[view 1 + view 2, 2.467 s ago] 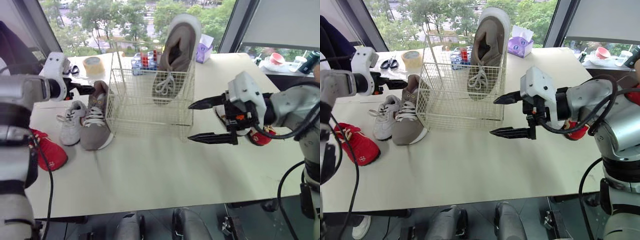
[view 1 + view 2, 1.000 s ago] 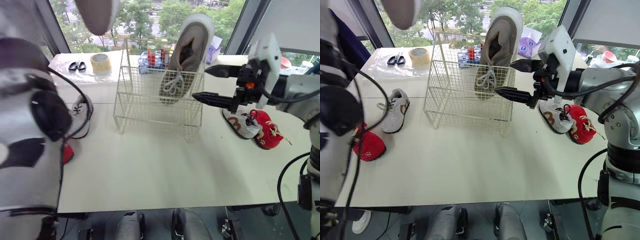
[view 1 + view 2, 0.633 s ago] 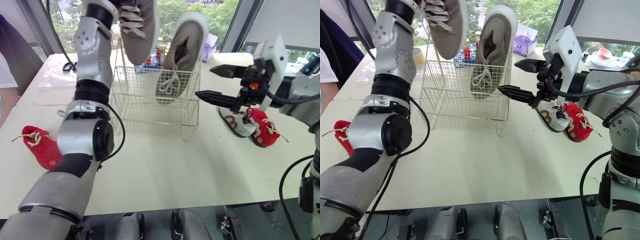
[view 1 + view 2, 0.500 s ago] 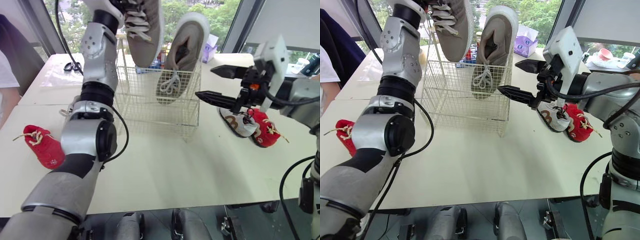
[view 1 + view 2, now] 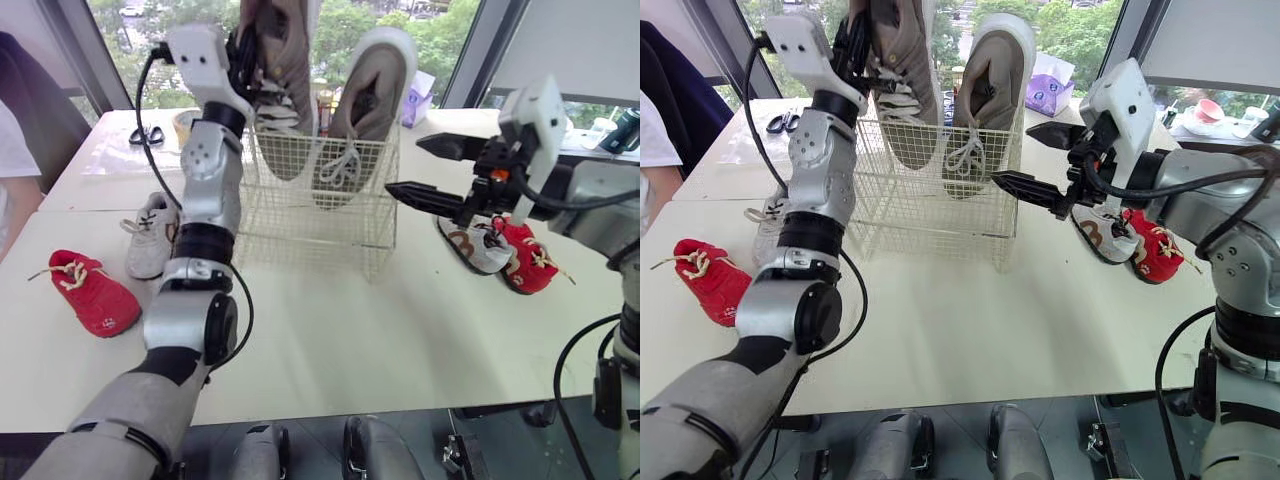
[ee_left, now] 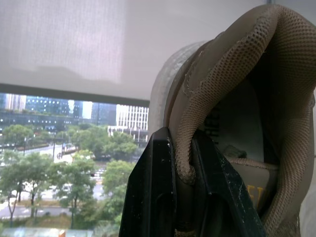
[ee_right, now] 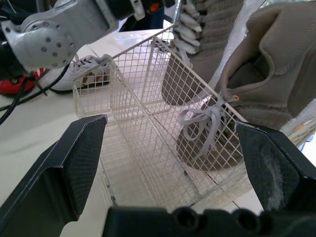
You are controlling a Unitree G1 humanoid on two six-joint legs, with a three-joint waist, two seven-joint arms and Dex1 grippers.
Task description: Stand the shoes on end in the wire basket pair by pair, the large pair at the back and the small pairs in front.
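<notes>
One pair nearly home: my left gripper, clenched on the heel collar of the second large taupe mesh sneaker, has swung it toe-down into the white wire basket beside its standing mate, while my right gripper gapes empty beside the basket.
</notes>
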